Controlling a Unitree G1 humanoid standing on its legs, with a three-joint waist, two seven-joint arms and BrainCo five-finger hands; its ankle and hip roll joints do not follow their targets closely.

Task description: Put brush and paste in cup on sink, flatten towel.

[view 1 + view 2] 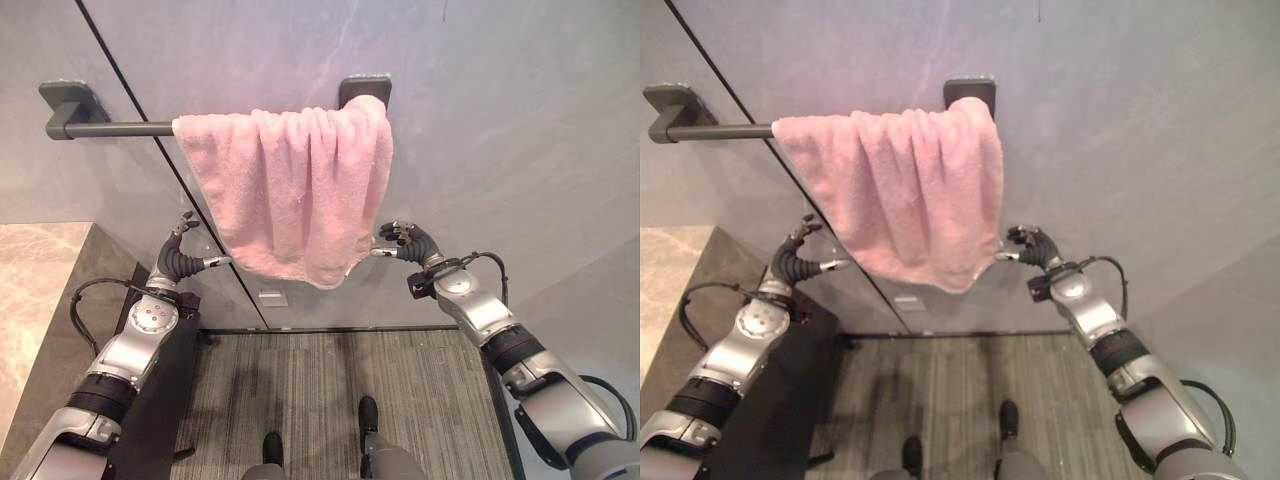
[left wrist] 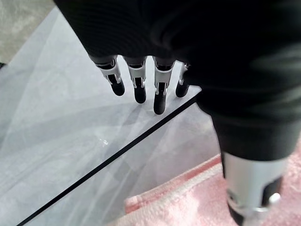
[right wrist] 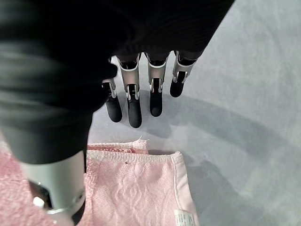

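Note:
A pink towel (image 1: 300, 190) hangs bunched in folds over the right half of a dark grey wall rail (image 1: 110, 128). My left hand (image 1: 180, 262) is raised beside the towel's lower left corner, fingers (image 2: 160, 94) straight against the wall and thumb over the towel edge (image 2: 188, 202). At the lower right corner my right hand (image 1: 412, 243) is up too. Its fingers (image 3: 134, 106) are straight and apart from the cloth, and the hemmed corner (image 3: 136, 188) lies by the thumb. Neither hand holds anything.
A beige stone counter (image 1: 35, 290) with a dark side panel (image 1: 150, 400) stands at the left. A black seam (image 1: 150, 130) runs down the grey wall behind the towel. A small white plate (image 1: 272, 298) sits low on the wall above the striped floor (image 1: 400, 390).

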